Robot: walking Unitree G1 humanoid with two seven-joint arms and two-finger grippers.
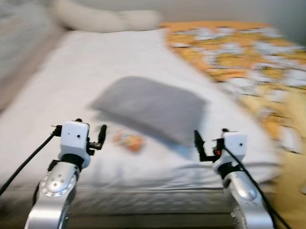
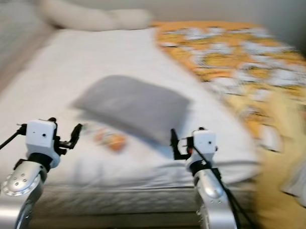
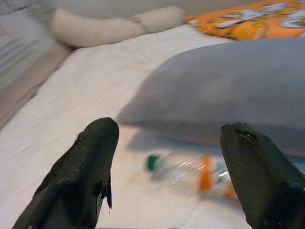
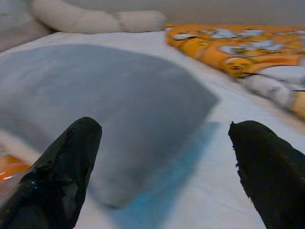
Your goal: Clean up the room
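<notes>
A plastic bottle (image 3: 190,174) with a green cap and an orange label lies on its side on the white sheet of the bed (image 1: 53,91), just in front of a grey pillow (image 1: 150,107) and near the bed's front edge. It looks like the stray item to clear away. The left claw (image 1: 99,135) hangs just short of it, its two fingers spread wide apart and holding nothing, with the bottle lying between them in the left wrist view. The right claw (image 1: 199,146) is likewise spread and empty, pointing at the pillow's near corner.

To do the pickup well, the left claw should probably go forward and down until its fingers straddle the bottle's middle, across its length, then close gently, since a round bottle on a soft sheet may roll or sink. Keeping clear of the pillow's edge matters. Farther back lie a long cream bolster (image 1: 101,17) and an orange patterned blanket (image 1: 240,52). The head views are blurred.
</notes>
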